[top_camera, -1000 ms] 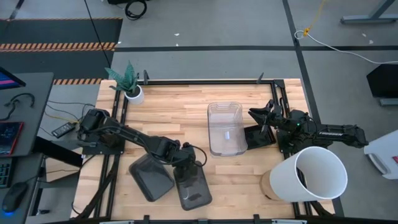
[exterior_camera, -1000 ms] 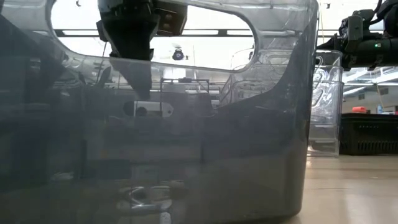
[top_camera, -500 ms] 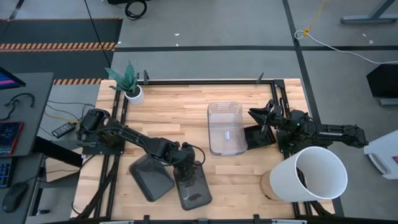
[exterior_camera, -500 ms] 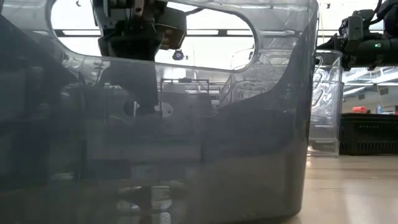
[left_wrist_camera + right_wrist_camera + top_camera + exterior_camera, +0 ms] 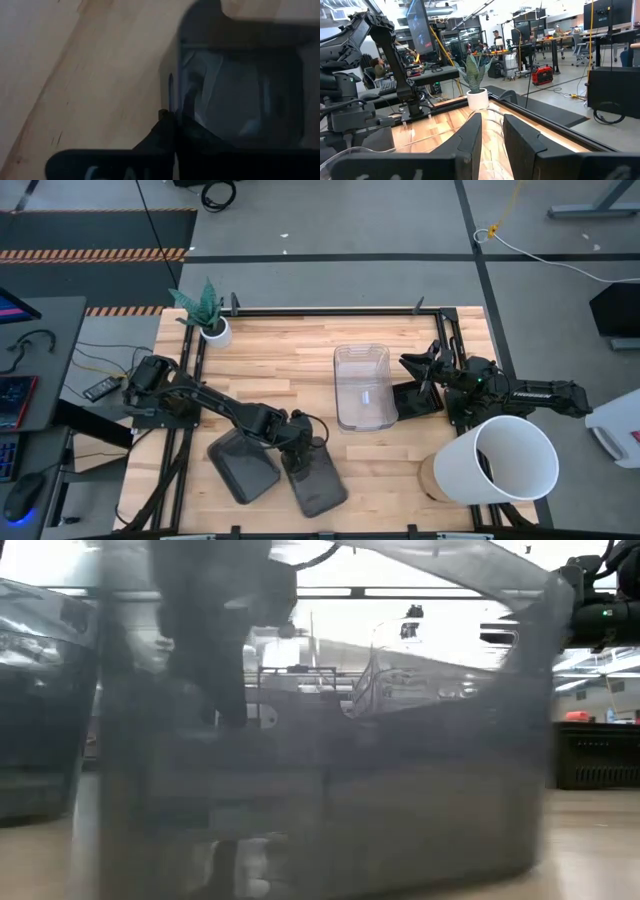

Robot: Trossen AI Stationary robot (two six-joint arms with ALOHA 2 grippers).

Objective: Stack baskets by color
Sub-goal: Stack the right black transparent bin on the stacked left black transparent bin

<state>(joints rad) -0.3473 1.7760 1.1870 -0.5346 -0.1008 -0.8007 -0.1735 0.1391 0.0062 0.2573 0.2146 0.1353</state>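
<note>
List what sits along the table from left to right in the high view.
Small white plant pot → left dark grey basket → right dark grey basket, gripped by the left gripper → clear basket → right gripper → big white bucket.

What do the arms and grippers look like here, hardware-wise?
Both arms are dark, near-black jointed links. The left arm carries a looped black cable near its wrist. The right arm shows pale lettering on one link. The right gripper has two flat, tapered black fingers; the left gripper has pale lettering on its body.
</note>
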